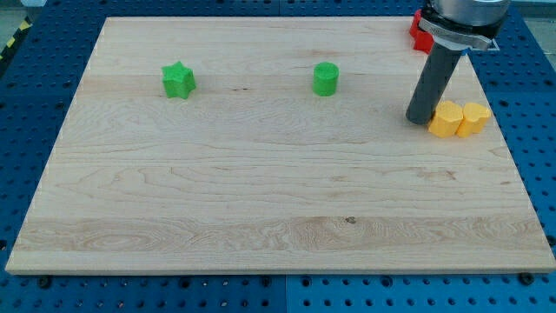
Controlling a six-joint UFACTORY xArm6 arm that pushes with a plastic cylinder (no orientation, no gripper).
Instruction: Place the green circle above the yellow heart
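The green circle [326, 78] stands on the wooden board [261, 200], toward the view's top, right of centre. The yellow heart [474, 117] lies near the view's right edge, touching a yellow hexagon block [447, 119] on its left. My tip [420, 118] rests on the board just left of the yellow hexagon, touching or nearly touching it. The green circle is well to the left of my tip and slightly higher in the view.
A green star [178, 80] sits at the view's upper left. A red block [421, 33] shows partly behind the rod at the view's top right. The board lies on a blue perforated table [539, 104].
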